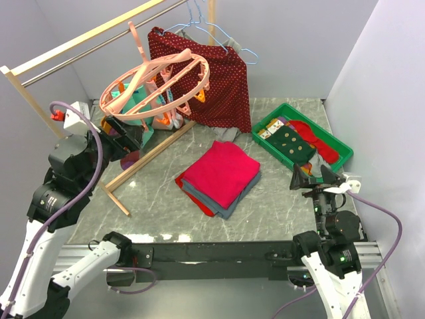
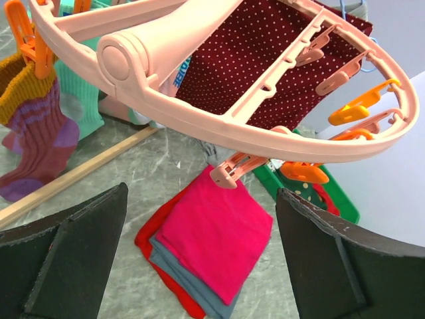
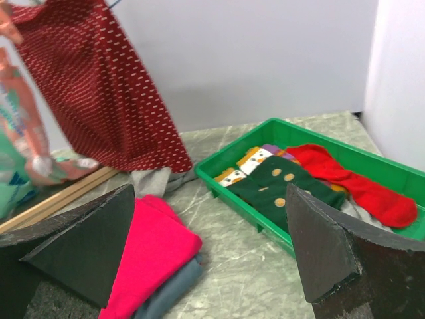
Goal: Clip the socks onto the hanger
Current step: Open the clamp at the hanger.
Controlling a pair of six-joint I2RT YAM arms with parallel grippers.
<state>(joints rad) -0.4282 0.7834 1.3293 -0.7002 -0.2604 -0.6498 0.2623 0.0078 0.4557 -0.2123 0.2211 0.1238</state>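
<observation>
Far left, left gripper (image 2: 202, 193): fingers wide apart, holding nothing, low under the hanger's near rim.
Hanger (image 2: 133, 53): hangs tilted, up and ahead of the left gripper.
Hung socks: a purple-striped sock (image 2: 40, 139) and a teal sock (image 2: 80, 93) are clipped on its left side.
Free clips: a pink clip (image 2: 229, 169) and an orange clip (image 2: 358, 106) hang with nothing in them.
Middle: a folded cloth stack (image 1: 222, 173) lies between the arms.
Green tray (image 3: 246, 212): on the right, holding loose socks.
Loose socks: a green dotted sock (image 3: 279, 189) and a red sock (image 3: 358, 183) lie side by side.
Long way: the green sock runs along the tray, its near end toward the right gripper.
Right gripper (image 1: 313, 174): fingers wide apart, empty, just before the tray.
Nearer arm: the right one, I think; the left is well apart.
</observation>
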